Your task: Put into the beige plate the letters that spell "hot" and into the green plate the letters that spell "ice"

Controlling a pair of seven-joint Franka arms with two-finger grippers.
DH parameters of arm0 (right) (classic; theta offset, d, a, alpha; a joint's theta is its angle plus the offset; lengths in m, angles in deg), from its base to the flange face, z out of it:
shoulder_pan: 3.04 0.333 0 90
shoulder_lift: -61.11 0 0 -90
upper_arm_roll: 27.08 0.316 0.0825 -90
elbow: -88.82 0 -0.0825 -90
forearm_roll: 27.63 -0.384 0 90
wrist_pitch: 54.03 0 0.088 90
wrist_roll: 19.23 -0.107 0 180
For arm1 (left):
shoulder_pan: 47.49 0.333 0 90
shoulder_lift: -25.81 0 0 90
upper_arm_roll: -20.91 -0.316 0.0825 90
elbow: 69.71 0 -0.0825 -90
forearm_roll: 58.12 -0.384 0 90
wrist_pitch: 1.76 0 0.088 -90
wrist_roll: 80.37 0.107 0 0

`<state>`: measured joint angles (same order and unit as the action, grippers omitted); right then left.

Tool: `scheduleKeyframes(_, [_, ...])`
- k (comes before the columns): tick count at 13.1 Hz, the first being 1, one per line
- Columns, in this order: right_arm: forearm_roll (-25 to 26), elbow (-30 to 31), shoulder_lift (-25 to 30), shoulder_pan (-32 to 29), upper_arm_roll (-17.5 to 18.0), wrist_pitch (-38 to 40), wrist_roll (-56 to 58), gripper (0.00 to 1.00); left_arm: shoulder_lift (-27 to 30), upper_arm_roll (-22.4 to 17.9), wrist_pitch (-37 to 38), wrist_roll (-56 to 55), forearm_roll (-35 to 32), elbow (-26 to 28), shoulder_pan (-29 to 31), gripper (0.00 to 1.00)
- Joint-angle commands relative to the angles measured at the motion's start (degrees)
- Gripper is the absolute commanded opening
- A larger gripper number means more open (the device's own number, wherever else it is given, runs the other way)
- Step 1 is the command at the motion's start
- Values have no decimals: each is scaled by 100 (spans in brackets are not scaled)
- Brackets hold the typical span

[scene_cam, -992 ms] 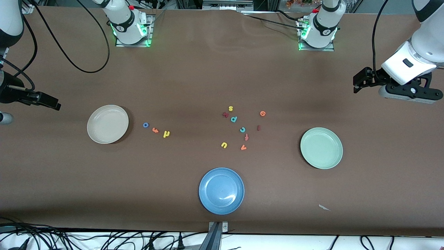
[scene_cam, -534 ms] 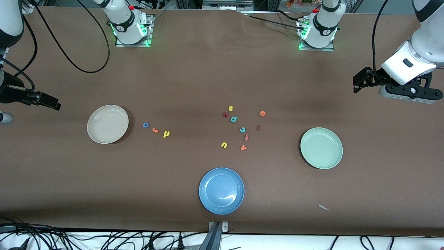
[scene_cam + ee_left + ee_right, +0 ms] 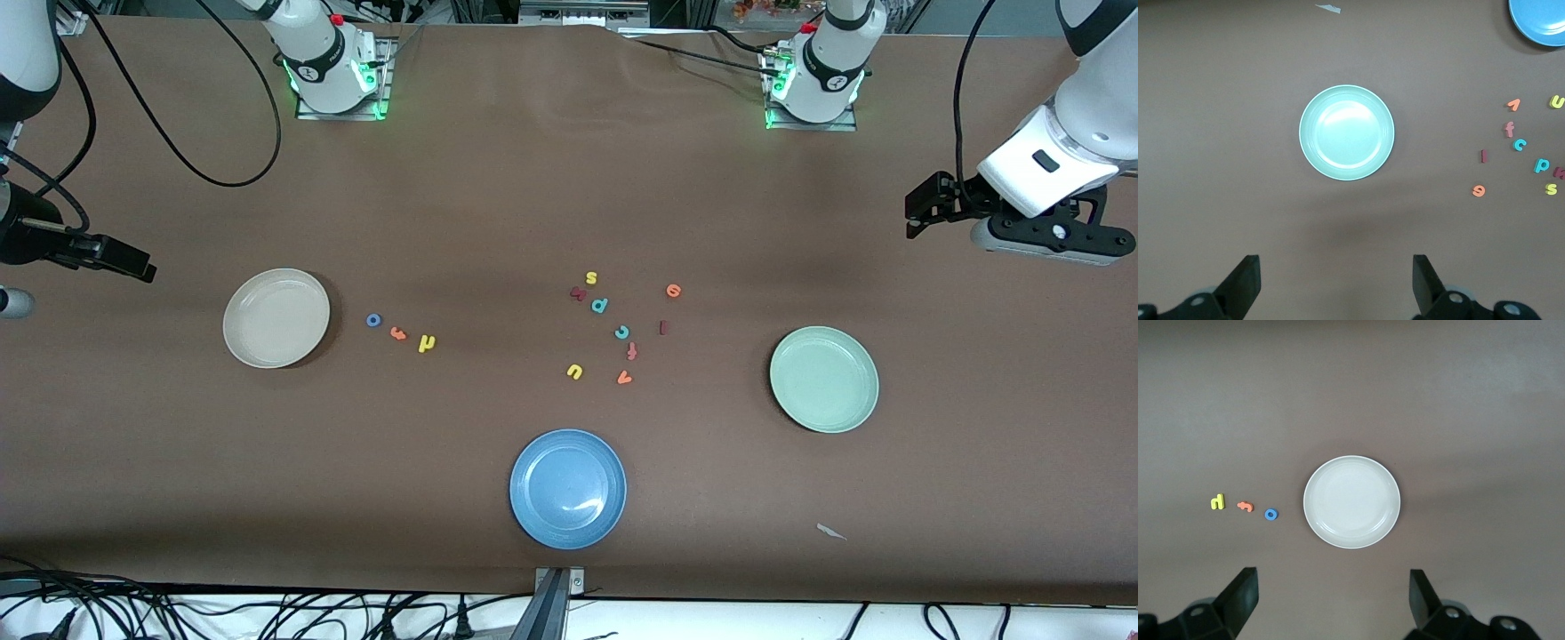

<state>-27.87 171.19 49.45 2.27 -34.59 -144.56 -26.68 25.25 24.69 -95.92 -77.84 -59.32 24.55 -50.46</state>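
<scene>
Surface (image 3: 498, 204): brown, wide bare margins.
Beige plate (image 3: 276, 317), 9 o'clock; green plate (image 3: 824, 380), 3 o'clock; blue plate (image 3: 568, 488), 6 o'clock.
Left gripper (image 3: 1336, 283) over the left arm's end, right gripper (image 3: 1333, 600) over the right arm's end; both waiting, jaws spread.
Blue o (image 3: 373, 320), orange t (image 3: 397, 333), yellow h (image 3: 428, 343) beside beige plate.
Teal c (image 3: 622, 332), dark red i (image 3: 662, 328), orange e (image 3: 673, 290) at centre.

Bare table (image 3: 498, 204) rings both plates; stray letters (image 3: 600, 305) crowd c (image 3: 622, 332).
</scene>
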Motion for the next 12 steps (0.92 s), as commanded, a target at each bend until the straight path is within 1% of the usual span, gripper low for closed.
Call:
scheduleKeyframes(1, [7, 95, 94, 5, 4, 36, -116, 100, -85, 9, 152, 90, 5, -197, -2, 100])
scheduleKeyframes(12, [-46, 104, 103, 5, 4, 45, -125, 100, -76, 9, 152, 90, 5, -197, 6, 100])
